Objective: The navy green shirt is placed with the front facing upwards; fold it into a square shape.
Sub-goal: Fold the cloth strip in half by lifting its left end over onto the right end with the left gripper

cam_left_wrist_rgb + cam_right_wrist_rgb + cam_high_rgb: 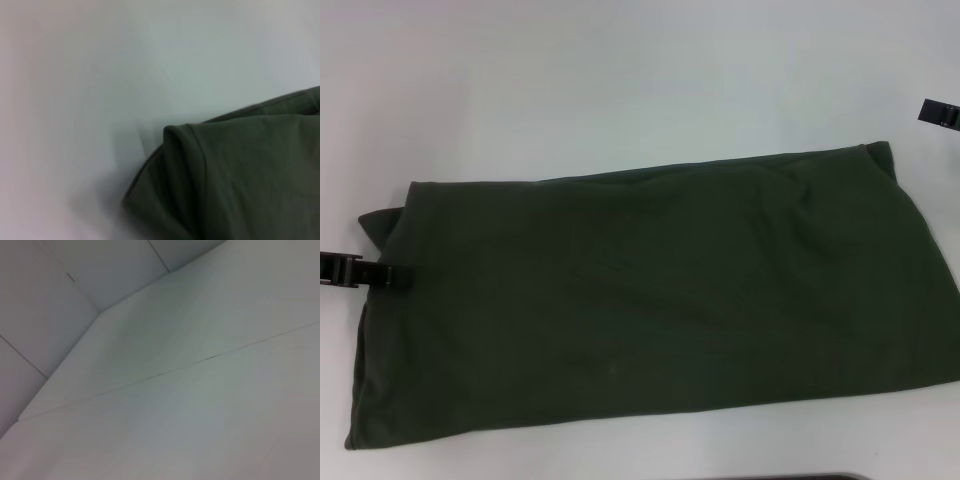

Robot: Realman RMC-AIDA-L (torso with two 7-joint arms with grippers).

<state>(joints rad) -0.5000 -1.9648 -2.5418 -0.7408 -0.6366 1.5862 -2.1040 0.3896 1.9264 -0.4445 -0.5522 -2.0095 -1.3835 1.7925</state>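
Observation:
The navy green shirt (650, 300) lies on the white table folded into a long rectangle that runs from left to right. Only plain green cloth shows on top, with no letters or collar in sight. A small flap sticks out at its far left corner (382, 222). My left gripper (392, 273) reaches in from the left, low at the shirt's left edge and touching the cloth there. The left wrist view shows a folded corner of the shirt (240, 180) on the table. My right gripper (932, 112) is at the far right, above the table and apart from the shirt.
The white table (620, 90) stretches behind the shirt and along its front edge. In the right wrist view a thin seam (200, 361) crosses the white tabletop, with pale wall panels (75, 290) beyond its edge. A dark edge (820, 477) shows at the bottom of the head view.

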